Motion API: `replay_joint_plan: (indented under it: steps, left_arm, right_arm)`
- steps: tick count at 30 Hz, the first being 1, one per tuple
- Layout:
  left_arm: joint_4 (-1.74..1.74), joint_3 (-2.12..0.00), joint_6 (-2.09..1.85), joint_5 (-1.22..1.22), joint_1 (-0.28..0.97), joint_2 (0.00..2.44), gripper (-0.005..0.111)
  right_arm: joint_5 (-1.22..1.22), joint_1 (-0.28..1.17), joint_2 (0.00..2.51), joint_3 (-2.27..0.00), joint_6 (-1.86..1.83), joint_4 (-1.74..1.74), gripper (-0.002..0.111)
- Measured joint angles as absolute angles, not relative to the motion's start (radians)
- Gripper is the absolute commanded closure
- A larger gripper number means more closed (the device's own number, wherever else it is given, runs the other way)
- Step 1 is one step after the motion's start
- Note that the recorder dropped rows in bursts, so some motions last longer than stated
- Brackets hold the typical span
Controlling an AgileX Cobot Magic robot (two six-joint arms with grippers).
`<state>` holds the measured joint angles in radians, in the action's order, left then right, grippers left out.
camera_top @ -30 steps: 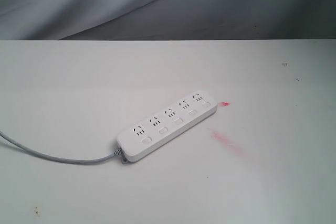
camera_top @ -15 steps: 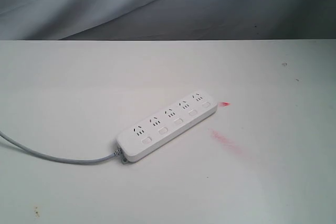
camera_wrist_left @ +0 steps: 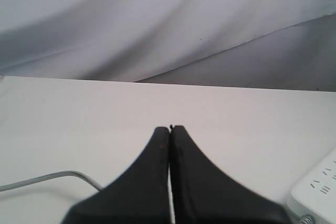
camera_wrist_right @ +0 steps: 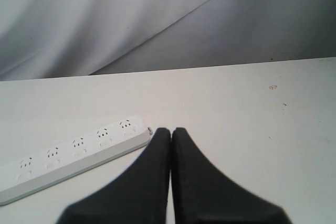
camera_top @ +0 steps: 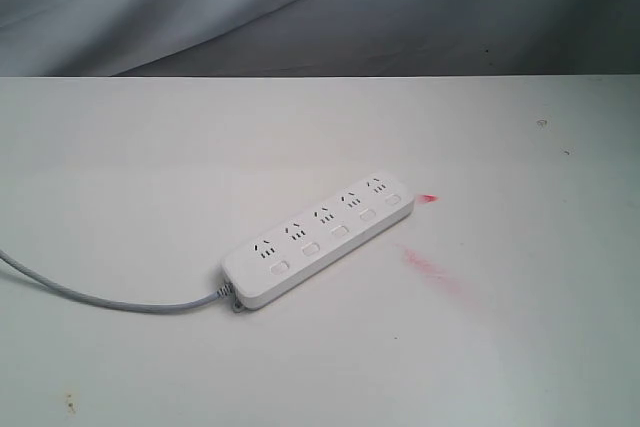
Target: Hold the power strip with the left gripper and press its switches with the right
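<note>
The white power strip [camera_top: 318, 238] lies diagonally on the table, its five switches [camera_top: 339, 231] in a row along its near side and its grey cord [camera_top: 110, 299] trailing off to the left. Neither arm shows in the exterior view. In the left wrist view my left gripper [camera_wrist_left: 170, 128] is shut with nothing in it, and one end of the power strip [camera_wrist_left: 319, 192] and a stretch of the cord [camera_wrist_left: 47, 178] show at the frame's edges. My right gripper [camera_wrist_right: 170, 130] is also shut and empty, with the power strip [camera_wrist_right: 73, 156] lying well below its fingers.
Red smears [camera_top: 432, 269] and a small red mark [camera_top: 428, 199] stain the white table [camera_top: 150, 167] just right of the strip. Grey cloth [camera_top: 300, 7] hangs behind the table's far edge.
</note>
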<state>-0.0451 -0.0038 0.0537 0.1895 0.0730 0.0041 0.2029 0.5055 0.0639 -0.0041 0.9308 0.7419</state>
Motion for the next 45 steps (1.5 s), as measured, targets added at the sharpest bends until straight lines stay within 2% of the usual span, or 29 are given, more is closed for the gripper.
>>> replay_joint_plan:
  steps: [23, 32, 37, 45]
  left_arm:
    - [-0.045, -0.004, 0.051, 0.190, 0.073, 0.004, 0.107]
    - [-0.045, -0.004, 0.049, 0.190, 0.073, 0.004, 0.107]
    - [-0.045, -0.004, 0.049, 0.190, 0.073, 0.004, 0.107]
    - [-0.045, -0.004, 0.049, 0.190, 0.073, 0.004, 0.107]
  right_arm:
    - [0.203, 0.499, 0.037, -0.004, 0.931, 0.742, 0.108]
    - [0.203, 0.331, 0.005, -0.004, 0.927, 0.793, 0.108]
    - [0.203, 0.181, 0.003, -0.004, 0.923, 0.871, 0.108]
    - [0.206, 0.147, 0.003, -0.004, 0.923, 0.903, 0.108]
